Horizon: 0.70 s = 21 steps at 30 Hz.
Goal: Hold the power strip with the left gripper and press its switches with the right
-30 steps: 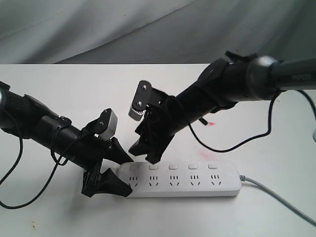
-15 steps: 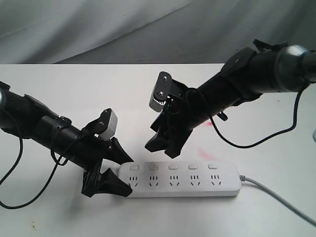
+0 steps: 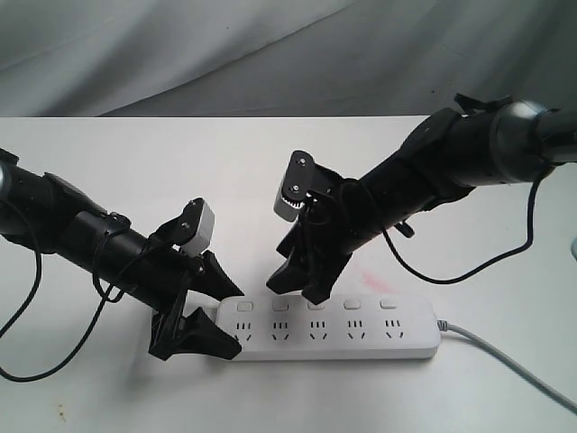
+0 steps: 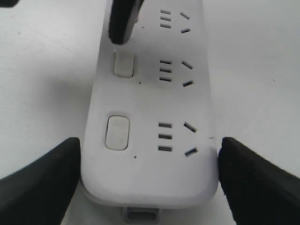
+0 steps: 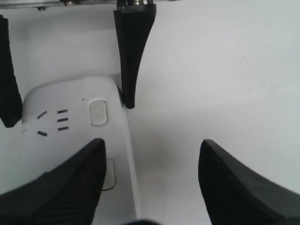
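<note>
Our black left pincer (image 3: 236,322) squeezes the long white plastic power strip (image 3: 361,344) so it cannot slide; our black right pincer (image 3: 296,290), spread open, hovers over its small white switches (image 3: 352,305).

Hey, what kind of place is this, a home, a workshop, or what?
Most likely a robot test bench in a lab, not a home: a bare white table with a grey cloth hung behind it, and a robot's black left arm and right arm over a lone power strip.
</note>
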Available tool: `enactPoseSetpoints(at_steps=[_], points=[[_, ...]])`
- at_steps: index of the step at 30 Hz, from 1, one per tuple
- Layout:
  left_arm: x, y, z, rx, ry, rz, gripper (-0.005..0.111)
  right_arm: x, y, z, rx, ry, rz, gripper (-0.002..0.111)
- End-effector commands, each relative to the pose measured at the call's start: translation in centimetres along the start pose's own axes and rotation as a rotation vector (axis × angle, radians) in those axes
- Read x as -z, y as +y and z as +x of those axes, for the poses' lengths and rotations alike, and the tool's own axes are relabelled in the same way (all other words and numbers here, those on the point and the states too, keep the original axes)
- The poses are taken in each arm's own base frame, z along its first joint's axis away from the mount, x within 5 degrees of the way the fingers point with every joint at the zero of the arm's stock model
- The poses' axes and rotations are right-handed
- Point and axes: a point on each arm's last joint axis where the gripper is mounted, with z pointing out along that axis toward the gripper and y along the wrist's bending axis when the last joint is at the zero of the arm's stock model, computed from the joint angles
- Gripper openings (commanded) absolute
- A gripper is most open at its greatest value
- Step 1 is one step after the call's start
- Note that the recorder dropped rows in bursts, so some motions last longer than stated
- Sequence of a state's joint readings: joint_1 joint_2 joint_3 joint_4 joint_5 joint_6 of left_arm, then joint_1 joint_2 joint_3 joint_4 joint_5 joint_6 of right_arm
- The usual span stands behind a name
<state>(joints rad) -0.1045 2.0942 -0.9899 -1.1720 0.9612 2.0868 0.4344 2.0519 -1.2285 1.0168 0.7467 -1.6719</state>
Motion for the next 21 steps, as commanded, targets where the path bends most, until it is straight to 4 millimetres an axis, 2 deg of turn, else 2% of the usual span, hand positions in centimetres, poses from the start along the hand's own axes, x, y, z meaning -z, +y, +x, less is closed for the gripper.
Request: enactPoseSetpoints(at_steps=[1, 21], points=[[-0.13, -0.12, -0.06, -0.019, 0.007, 0.019, 0.061, -1.28, 0.33, 0.62, -0.007, 0.023, -0.030, 0.054], [-0.13, -0.12, -0.06, -0.019, 0.007, 0.019, 0.061, -1.58, -0.14, 1.03, -0.002, 0.081, 0.041, 0.054]])
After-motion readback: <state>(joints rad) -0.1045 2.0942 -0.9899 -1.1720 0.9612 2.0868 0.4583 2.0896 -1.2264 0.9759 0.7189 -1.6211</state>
